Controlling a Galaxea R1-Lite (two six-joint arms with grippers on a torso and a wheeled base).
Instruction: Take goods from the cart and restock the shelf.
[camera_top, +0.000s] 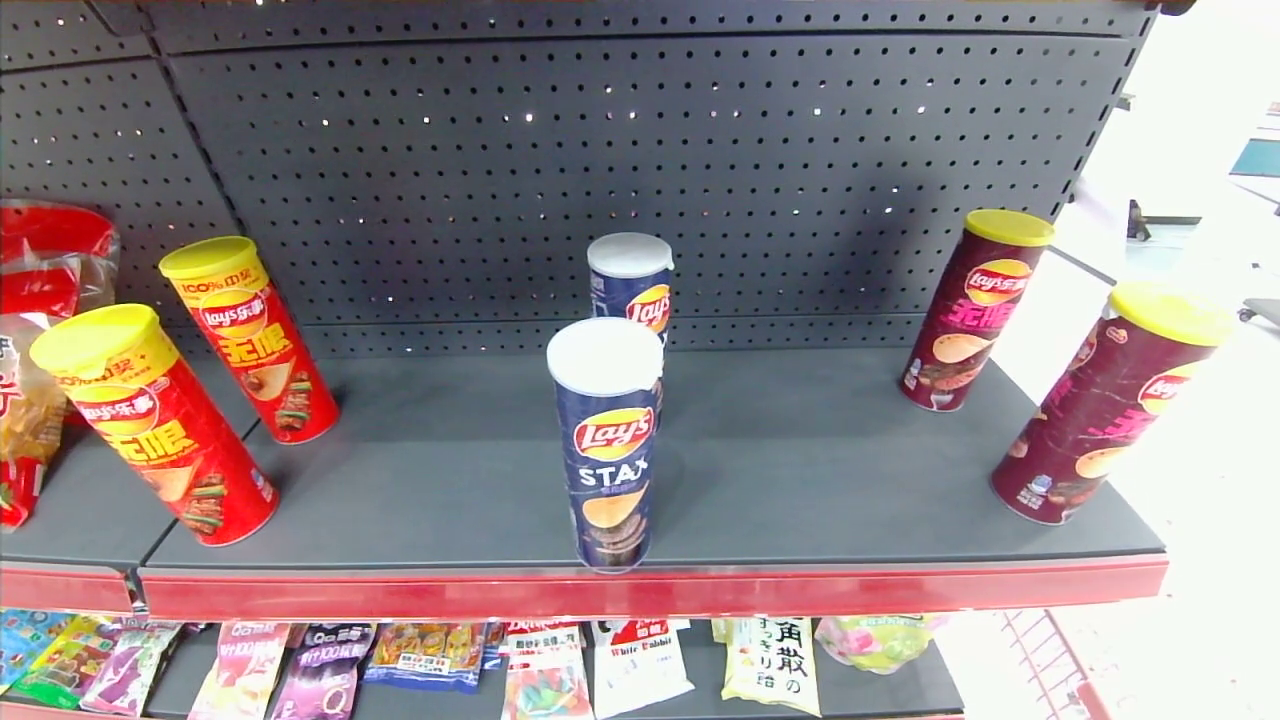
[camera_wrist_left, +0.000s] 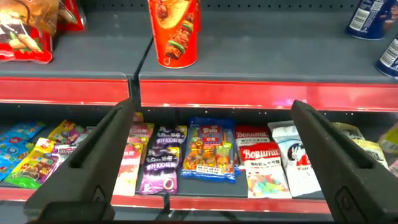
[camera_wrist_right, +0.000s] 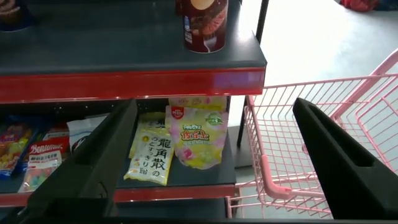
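The left claw (camera_wrist_left: 212, 111) and right claw (camera_wrist_right: 216, 107) are both spread and hold nothing, facing snack bags (camera_wrist_left: 208, 149) on the lower shelf (camera_wrist_left: 249, 204). The upper shelf (camera_top: 800, 470) carries upright red chip cans (camera_top: 160, 430), blue chip cans (camera_top: 608, 450) and maroon chip cans (camera_top: 1100, 410). The pink cart (camera_wrist_right: 267, 180) stands beside its right end.

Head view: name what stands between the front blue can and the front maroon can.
Nothing. In the head view the shelf board is bare between the front blue can and the front maroon can.
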